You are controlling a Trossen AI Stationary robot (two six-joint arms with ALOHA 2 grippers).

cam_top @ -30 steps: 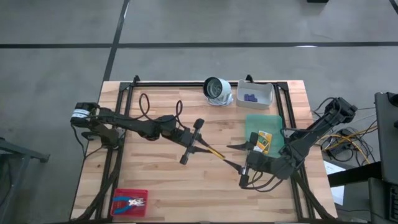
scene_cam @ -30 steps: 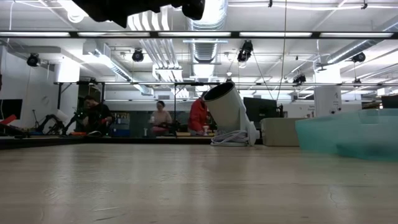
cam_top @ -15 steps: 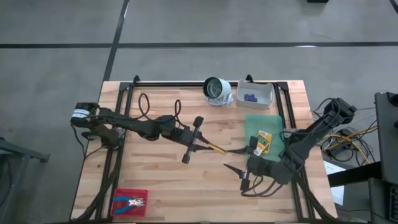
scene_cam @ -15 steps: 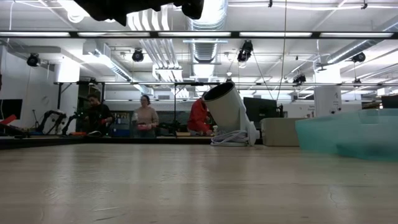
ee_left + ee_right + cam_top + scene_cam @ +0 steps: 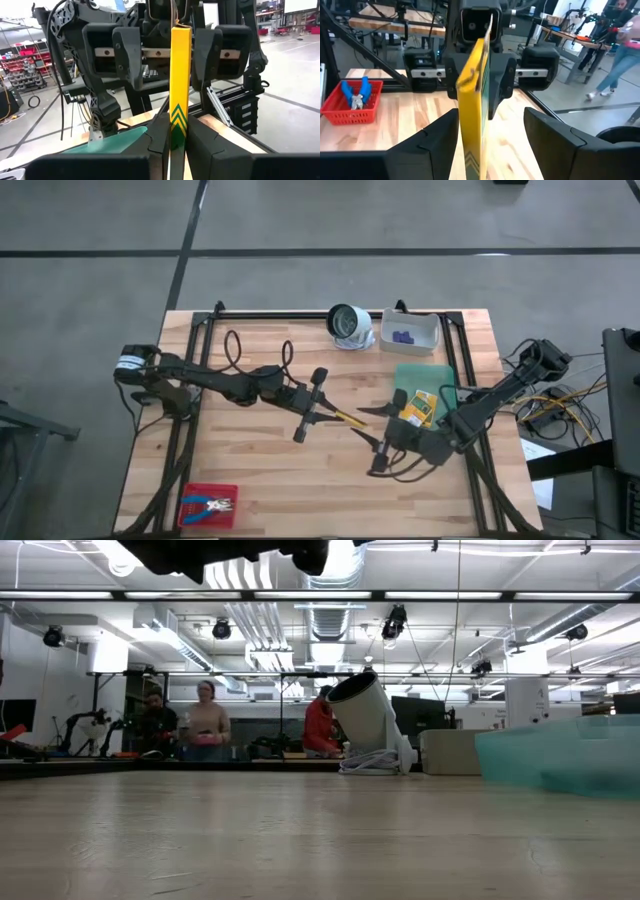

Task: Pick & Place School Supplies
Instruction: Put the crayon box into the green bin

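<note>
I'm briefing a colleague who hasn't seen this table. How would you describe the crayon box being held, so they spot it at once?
Start at the wooden table and find its middle, where the two dark arms meet. The left gripper is shut on a thin yellow-and-green crayon box, lifted off the wood, with the open right gripper facing it. The other two yellow-and-green crayon boxes lie in the green tray.

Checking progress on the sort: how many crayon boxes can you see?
3: one crayon box clamped in the left gripper, mid-table; two more in the green tray. Others may be hidden.
</note>
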